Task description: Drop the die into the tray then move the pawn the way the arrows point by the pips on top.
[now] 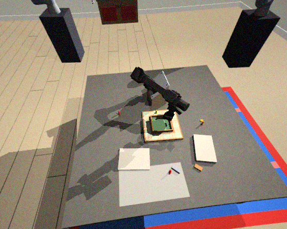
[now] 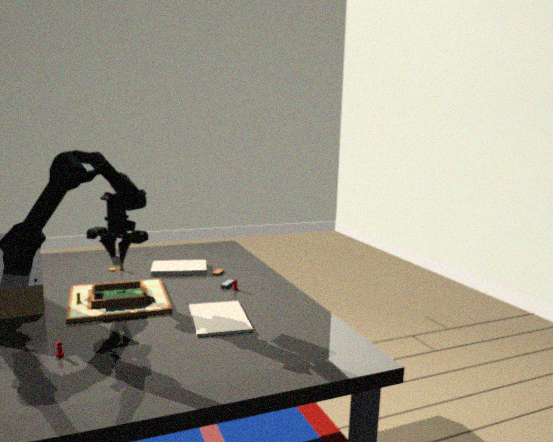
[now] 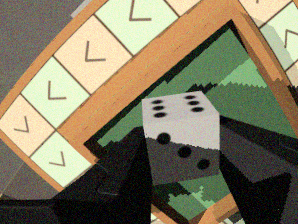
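Observation:
My gripper (image 1: pixel 168 118) (image 2: pixel 118 267) is shut on the white die (image 3: pixel 182 135) and holds it above the dice tray (image 1: pixel 158 124) (image 2: pixel 117 302) (image 3: pixel 250 95). In the wrist view the die shows a six-pip face and a three-pip face; its green-floored tray lies below. The board (image 1: pixel 177 135) (image 2: pixel 162 300) (image 3: pixel 92 55) carries squares with arrows around the tray. A yellow pawn (image 1: pixel 156 112) (image 2: pixel 78 298) stands upright on the board's ring, on the side near the arm's base. The die is too small or hidden to make out in the top and exterior views.
A red pawn (image 1: pixel 119 113) (image 2: pixel 59 349) stands left of the board, another (image 1: pixel 169 171) (image 2: pixel 235 285) beside a grey-blue block (image 1: pixel 175 169) (image 2: pixel 227 284). Yellow-orange pieces (image 1: pixel 202 122) stand right. Two white slabs (image 1: pixel 204 148) (image 1: pixel 134 159) and an orange block (image 1: pixel 198 167) lie beyond the board.

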`<state>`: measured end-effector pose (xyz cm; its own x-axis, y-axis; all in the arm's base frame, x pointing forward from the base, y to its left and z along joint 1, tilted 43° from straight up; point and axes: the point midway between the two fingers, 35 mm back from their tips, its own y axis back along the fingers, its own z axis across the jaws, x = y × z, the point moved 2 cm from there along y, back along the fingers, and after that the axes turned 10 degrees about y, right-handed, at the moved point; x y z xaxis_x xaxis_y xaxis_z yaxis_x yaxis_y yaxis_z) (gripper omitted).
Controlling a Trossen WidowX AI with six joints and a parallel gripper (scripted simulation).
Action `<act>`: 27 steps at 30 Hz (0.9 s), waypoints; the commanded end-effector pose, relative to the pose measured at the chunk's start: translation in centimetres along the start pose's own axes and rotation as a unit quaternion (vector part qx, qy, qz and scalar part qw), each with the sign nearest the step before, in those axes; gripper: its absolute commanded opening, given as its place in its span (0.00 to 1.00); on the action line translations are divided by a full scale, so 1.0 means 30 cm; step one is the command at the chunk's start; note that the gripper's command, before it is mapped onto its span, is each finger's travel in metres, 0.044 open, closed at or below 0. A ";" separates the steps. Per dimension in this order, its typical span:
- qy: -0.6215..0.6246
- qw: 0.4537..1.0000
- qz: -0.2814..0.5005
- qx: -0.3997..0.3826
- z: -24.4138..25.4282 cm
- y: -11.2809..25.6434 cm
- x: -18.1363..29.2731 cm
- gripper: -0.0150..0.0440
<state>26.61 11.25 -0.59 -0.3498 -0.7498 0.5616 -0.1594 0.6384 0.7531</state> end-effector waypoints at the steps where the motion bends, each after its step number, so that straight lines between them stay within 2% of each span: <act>1: 0.048 0.999 0.001 0.003 -0.018 -0.008 0.036 0.25; 20: 0.297 0.955 0.012 0.003 -0.069 -0.054 0.198 0.25; 27: 0.307 0.952 -0.008 -0.012 -0.066 -0.064 0.208 0.25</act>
<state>26.68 5.33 2.13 0.2472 -0.7023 0.6676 -0.1548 0.6515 0.7427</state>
